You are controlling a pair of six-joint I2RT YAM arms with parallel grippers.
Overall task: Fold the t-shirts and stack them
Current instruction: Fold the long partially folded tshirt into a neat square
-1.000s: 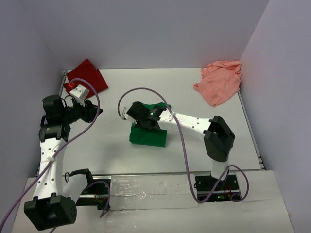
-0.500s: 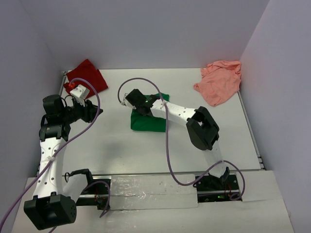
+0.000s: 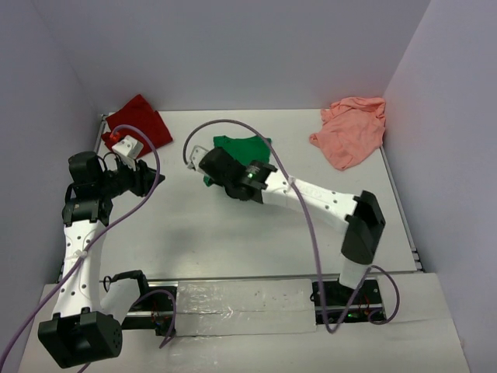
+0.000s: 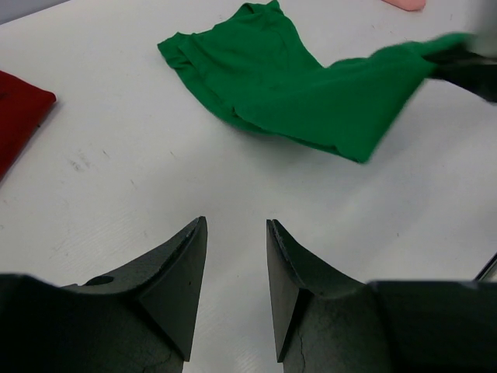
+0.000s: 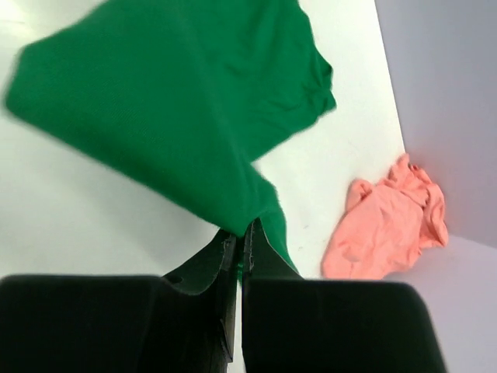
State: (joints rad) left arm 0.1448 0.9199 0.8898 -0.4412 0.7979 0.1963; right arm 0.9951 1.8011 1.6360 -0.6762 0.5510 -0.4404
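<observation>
The bright green t-shirt lies on the table near its middle back, one edge lifted. My right gripper is shut on that edge; in the right wrist view the green cloth hangs from the pinched jaws. My left gripper is open and empty, to the left of the shirt; in its wrist view it faces the green shirt. The dark red t-shirt lies folded at the back left. The salmon pink t-shirt lies crumpled at the back right.
Lavender walls close the table on the left, back and right. The right arm stretches across the table's middle. A corner of the red shirt shows in the left wrist view, and the pink shirt in the right wrist view.
My right gripper has carried the green shirt's edge back, and the shirt has shifted toward the back of the table. The left arm has not moved.
</observation>
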